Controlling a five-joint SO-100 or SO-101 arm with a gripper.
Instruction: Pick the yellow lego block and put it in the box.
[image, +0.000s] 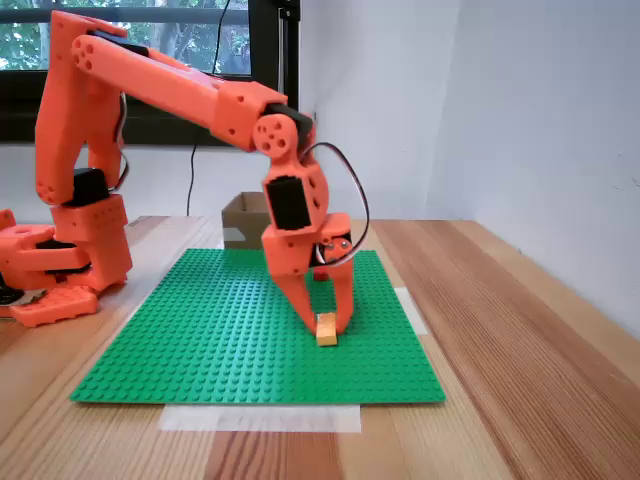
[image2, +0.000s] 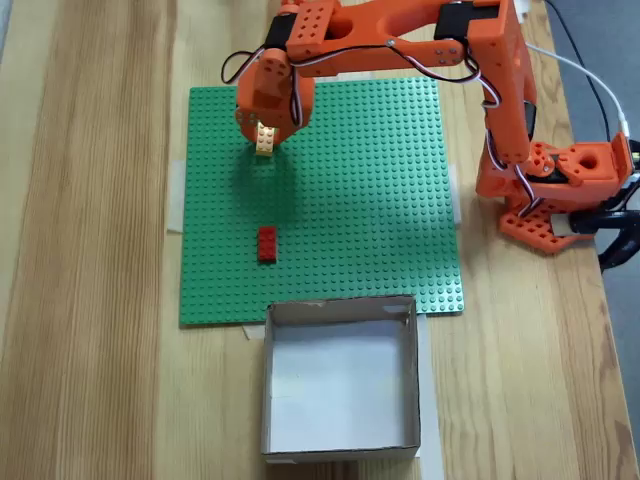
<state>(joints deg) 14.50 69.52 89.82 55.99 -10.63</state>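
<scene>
In a fixed view, the orange gripper (image: 327, 322) reaches down at the lower centre of the frame, its two fingers closed around the yellow lego block (image: 327, 331), which rests on the green baseplate (image: 200, 340). The box (image: 243, 213) stands behind the arm, at the far edge of the baseplate, well apart from the block.

In the other fixed view, the gripper (image2: 266, 134) sits at the upper left of the frame over the yellow lego block (image2: 265, 141). A red brick (image2: 267, 244) lies below it on the baseplate (image2: 370, 200). The box (image2: 340, 445), open-topped, fills the lower centre, touching the baseplate's lower edge.
</scene>
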